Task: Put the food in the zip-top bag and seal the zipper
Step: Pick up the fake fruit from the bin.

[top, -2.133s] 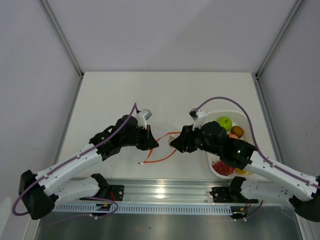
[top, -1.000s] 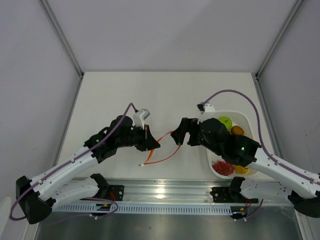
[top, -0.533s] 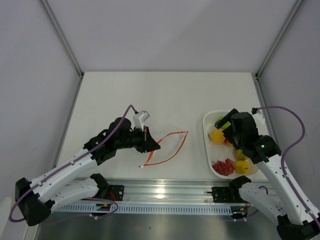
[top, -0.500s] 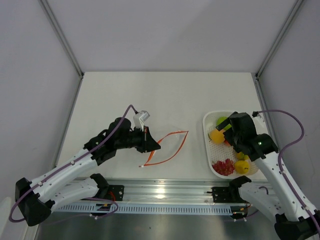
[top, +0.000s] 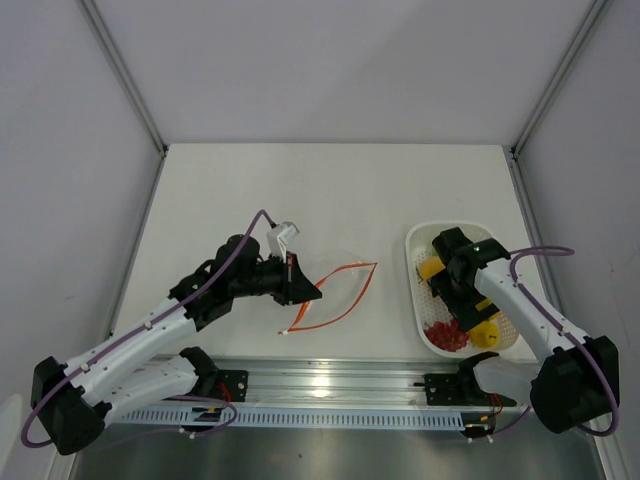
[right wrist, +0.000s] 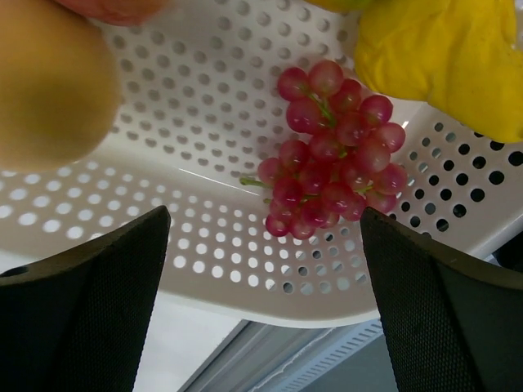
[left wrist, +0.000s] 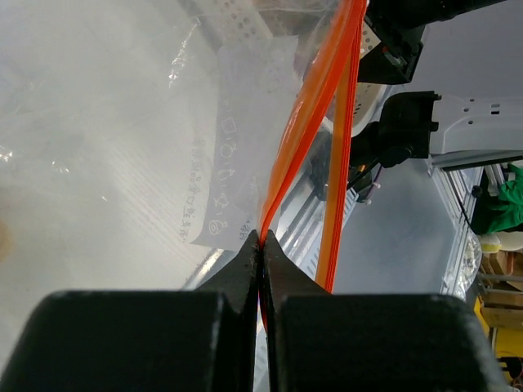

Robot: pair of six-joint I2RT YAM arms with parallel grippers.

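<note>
Pinching the zipper [top: 345,308], the left gripper [top: 303,291] sits near the middle of the table [top: 300,190] in the top view. The zip-top bag [top: 335,290] lies just to the right of it. Its orange-red strip makes a wide loop, so the mouth of the bag is open. The right arm [top: 470,275] hangs over the white tray [top: 413,300] at the right side, well apart from the bag. The food is in that tray: an orange-yellow round fruit [top: 432,268], a yellow fruit [top: 487,334] and a bunch of small red pieces [top: 447,336]. The arm hides the rest.

In the left wrist view, the two black fingers [left wrist: 237,282] are pressed tight together. A bit of the orange-red strip is squeezed between them. The strip runs up and away from the tips, and thin clear plastic spreads out to the left.

In the right wrist view, the right gripper [right wrist: 263,220] has its two black fingers [right wrist: 90,302] far apart, with nothing between them. It hovers over the tray and does not touch any fruit. The red bunch lies on the holes of the tray between the fingers, a little to the right. The yellow fruit is just beside the bunch at the top right. The orange-yellow round fruit is at the top left.
</note>
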